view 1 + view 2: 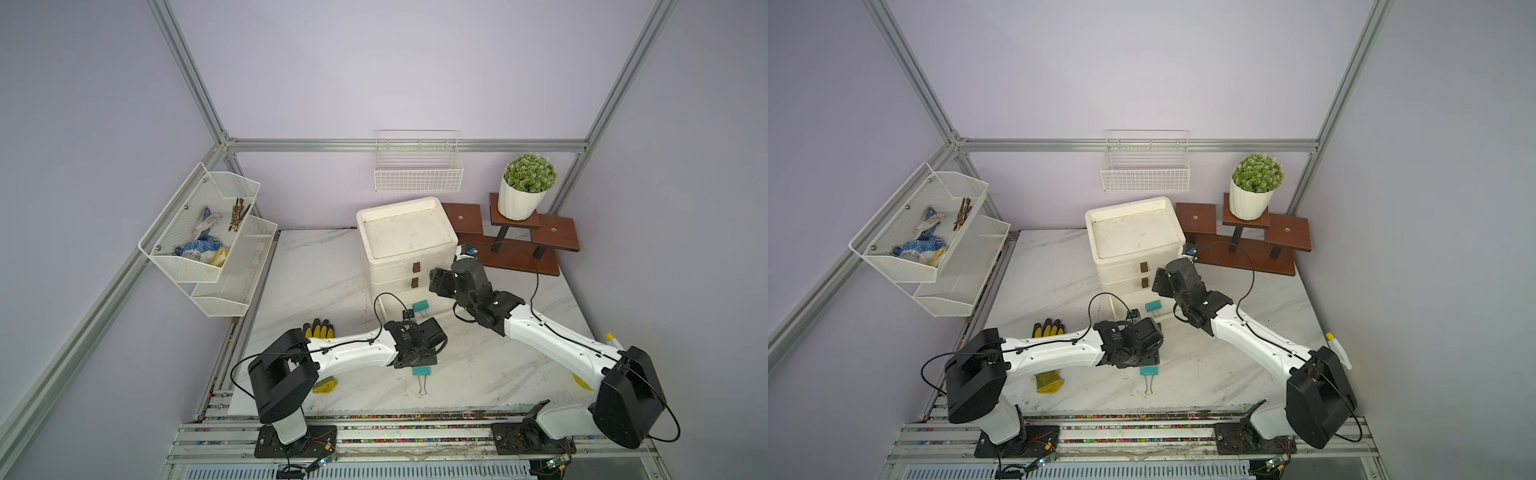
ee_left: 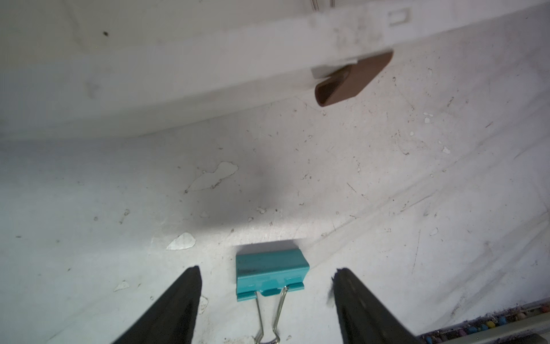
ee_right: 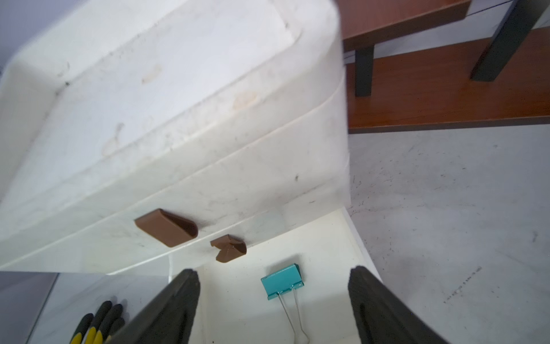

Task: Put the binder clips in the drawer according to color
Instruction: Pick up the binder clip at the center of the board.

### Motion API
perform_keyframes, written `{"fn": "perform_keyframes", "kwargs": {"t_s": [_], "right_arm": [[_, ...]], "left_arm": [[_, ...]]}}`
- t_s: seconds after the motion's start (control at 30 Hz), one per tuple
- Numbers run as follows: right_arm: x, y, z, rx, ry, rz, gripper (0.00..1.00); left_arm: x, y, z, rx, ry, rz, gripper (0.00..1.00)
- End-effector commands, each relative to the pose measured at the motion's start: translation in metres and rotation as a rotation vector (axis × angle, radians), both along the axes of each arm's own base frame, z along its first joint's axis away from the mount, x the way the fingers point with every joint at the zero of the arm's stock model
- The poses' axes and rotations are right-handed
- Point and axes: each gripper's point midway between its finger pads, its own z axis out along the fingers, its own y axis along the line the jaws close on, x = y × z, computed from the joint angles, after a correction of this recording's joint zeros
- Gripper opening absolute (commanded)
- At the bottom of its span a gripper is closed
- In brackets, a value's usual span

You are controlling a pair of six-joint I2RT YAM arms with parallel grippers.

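Left pincer gapes astride a teal clip.

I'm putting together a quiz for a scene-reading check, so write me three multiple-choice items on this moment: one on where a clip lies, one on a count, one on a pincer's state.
1. Where is the far clip, shown in the right wrist view?
A. on the cabinet's top
B. in the pulled-out bottom drawer
C. in the wall basket

2. How many teal clips show in both top views?
A. one
B. four
C. two

3. How is the left pincer?
A. open astride the near clip
B. shut on the near clip
C. shut on the glove

Answers:
1 B: white drawer floor and walls surround it.
2 C: only the far clip and the near clip show.
3 A: both fingers stand clear of the clip's sides.
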Motion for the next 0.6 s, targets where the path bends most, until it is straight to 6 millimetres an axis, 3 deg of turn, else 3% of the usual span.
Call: {"fn": "perform_keyframes", "kwargs": {"t_s": [0.0, 0.13, 0.4, 0.57], "right_arm": [[-0.021, -0.036, 0.007, -0.023, 0.021, -0.084, 0.85], [-0.04, -0.056, 0.026, -0.037, -0.009, -0.105, 0.85], [-0.055, -0.067, 0.015, -0.035, 0.006, -0.112, 0.85], [-0.058, -0.068, 0.011, -0.027, 0.012, -0.111, 0.84]], "left_arm": [[-0.007, -0.009, -0.008, 0.032, 0.06, -0.03, 0.76], [-0.013, -0.012, -0.021, 0.079, 0.125, -0.044, 0.79], [-0.022, -0.012, -0.034, 0.13, 0.173, -0.062, 0.79], [-0.024, -0.018, -0.045, 0.139, 0.204, -0.075, 0.7]]}}
